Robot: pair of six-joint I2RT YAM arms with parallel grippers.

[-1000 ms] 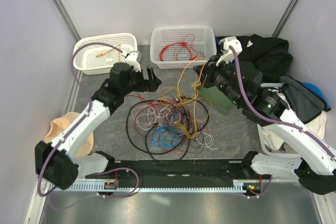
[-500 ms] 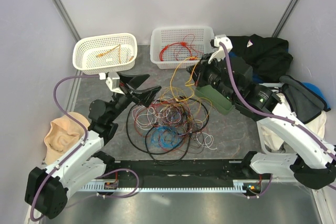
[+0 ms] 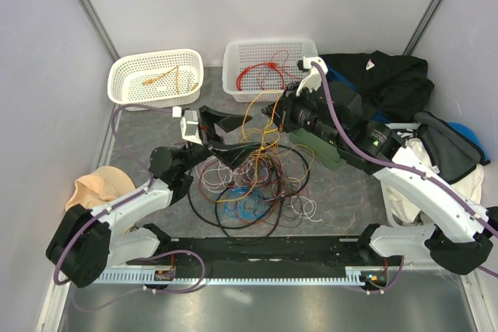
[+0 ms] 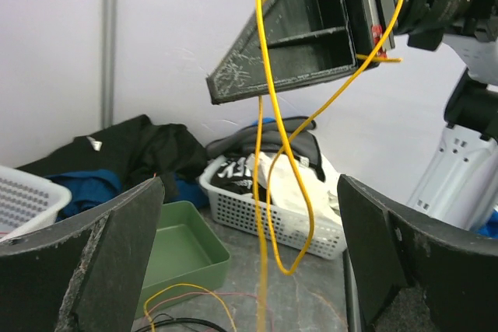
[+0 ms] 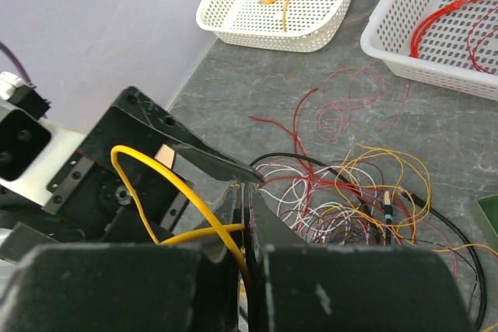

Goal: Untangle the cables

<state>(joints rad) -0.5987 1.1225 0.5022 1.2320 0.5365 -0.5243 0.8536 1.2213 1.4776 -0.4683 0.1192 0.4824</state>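
where the cables lie: the cables (image 3: 249, 184) sit in one loose heap on the grey table (image 3: 350, 192), between the two arms and near the green tray (image 3: 327, 153).
look of the heap: thin red, orange, yellow, white and blue strands looped over one another, with a thicker black one ringing them.
lifted strand: a yellow cable (image 4: 261, 153) stands up out of the heap in a long loop.
right gripper (image 5: 247, 223): fingers pressed together, pinching the yellow cable above the heap.
left gripper (image 4: 249, 192): spread wide, holding nothing; the yellow cable hangs in the gap between its fingers.
baskets: a red cable (image 3: 261, 71) lies in the middle basket (image 3: 233, 87), an orange cable (image 3: 159, 77) in the left basket (image 3: 124, 95).
hard to make out: which strand crosses over which inside the heap; the yellow cable's lower end, cut off by the bottom edge of the left wrist view.
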